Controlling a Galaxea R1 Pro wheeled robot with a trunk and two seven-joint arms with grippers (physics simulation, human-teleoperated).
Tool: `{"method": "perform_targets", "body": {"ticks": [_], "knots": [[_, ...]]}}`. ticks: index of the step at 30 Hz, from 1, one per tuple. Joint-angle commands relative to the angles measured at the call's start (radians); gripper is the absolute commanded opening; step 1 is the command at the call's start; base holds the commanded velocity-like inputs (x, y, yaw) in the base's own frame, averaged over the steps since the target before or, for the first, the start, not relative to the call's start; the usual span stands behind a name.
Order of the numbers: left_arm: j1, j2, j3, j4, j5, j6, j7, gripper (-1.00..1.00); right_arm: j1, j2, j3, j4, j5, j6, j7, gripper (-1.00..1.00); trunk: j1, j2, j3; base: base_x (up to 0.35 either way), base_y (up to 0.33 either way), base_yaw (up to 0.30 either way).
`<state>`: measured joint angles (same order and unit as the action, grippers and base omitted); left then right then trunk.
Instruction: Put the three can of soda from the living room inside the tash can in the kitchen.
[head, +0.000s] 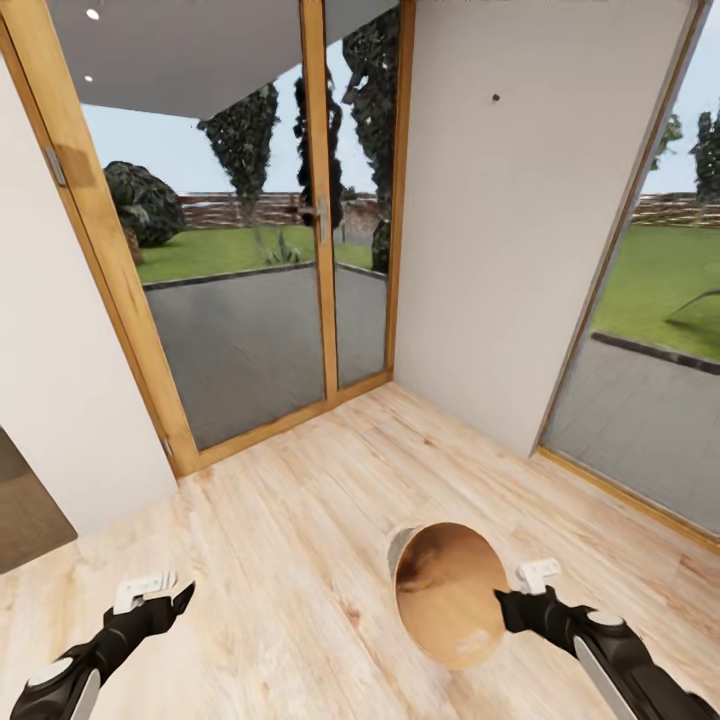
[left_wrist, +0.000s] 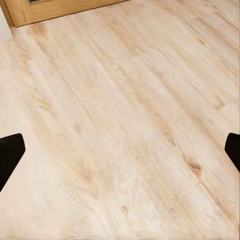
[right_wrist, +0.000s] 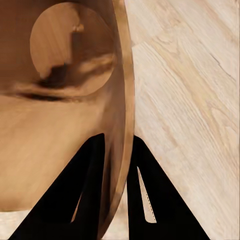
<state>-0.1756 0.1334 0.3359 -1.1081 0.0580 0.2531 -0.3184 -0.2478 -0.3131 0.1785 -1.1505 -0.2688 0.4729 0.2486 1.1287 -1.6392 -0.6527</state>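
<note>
Both arms are glossy black with pale grey panels. A white block sits atop the left end effector (head: 172, 602) and the right end effector (head: 505, 606). The fingers (right_wrist: 85, 195) are black, tapering wedges with triangular cut-outs.

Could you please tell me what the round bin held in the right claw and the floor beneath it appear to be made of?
The round copper-brown bin looks like polished metal: its inside mirrors blurred shapes, and its outside is pale grey. The pale plank floor looks like matt wood or laminate, with grain, knots and seams.

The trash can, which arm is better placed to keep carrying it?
Right. The right gripper pinches the trash can rim between its fingers, while the left gripper hangs open over bare wood floor.
</note>
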Motion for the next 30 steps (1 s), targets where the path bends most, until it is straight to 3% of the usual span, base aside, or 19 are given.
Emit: {"method": "perform_targets", "body": {"ticks": [1, 4, 7, 14, 19, 22, 30], "knots": [[0.004, 0.001, 0.000, 0.013, 0.001, -0.009, -0.001, 1.00, 0.008, 0.000, -0.006, -0.036, -0.015, -0.009, 0.011, -1.00, -0.004, 0.007, 0.003, 0.000, 0.000, 0.000], [0.017, 0.005, 0.000, 0.088, 0.005, -0.073, -0.008, 1.00, 0.061, 0.001, -0.024, -0.035, -0.012, -0.069, 0.019, -1.00, -0.015, 0.028, 0.013, 0.000, 0.000, 0.000], [0.019, 0.005, 0.000, 0.111, -0.002, -0.088, -0.008, 1.00, 0.077, 0.001, -0.028, -0.032, -0.012, -0.083, 0.017, -1.00, -0.027, 0.049, 0.022, 0.000, 0.000, 0.000], [0.020, 0.002, -0.001, 0.159, -0.005, -0.099, -0.006, 1.00, 0.085, 0.002, -0.029, -0.014, -0.012, -0.105, 0.014, -1.00, -0.054, 0.098, 0.044, 0.000, 0.000, 0.000], [0.021, 0.000, -0.001, 0.190, -0.005, -0.101, -0.006, 1.00, 0.086, 0.002, -0.030, 0.028, -0.012, -0.168, 0.004, -1.00, -0.073, 0.133, 0.060, 0.000, 0.000, 0.000], [0.021, -0.002, -0.001, 0.199, -0.006, -0.104, -0.004, 1.00, 0.087, 0.002, -0.030, 0.086, -0.012, -0.238, -0.042, -1.00, -0.084, 0.154, 0.069, 0.000, 0.000, 0.000], [0.021, -0.003, -0.001, 0.207, -0.006, -0.117, -0.004, 1.00, 0.087, 0.007, -0.031, 0.121, -0.013, -0.265, -0.063, -1.00, -0.115, 0.210, 0.094, 0.000, 0.000, 0.000]]}}
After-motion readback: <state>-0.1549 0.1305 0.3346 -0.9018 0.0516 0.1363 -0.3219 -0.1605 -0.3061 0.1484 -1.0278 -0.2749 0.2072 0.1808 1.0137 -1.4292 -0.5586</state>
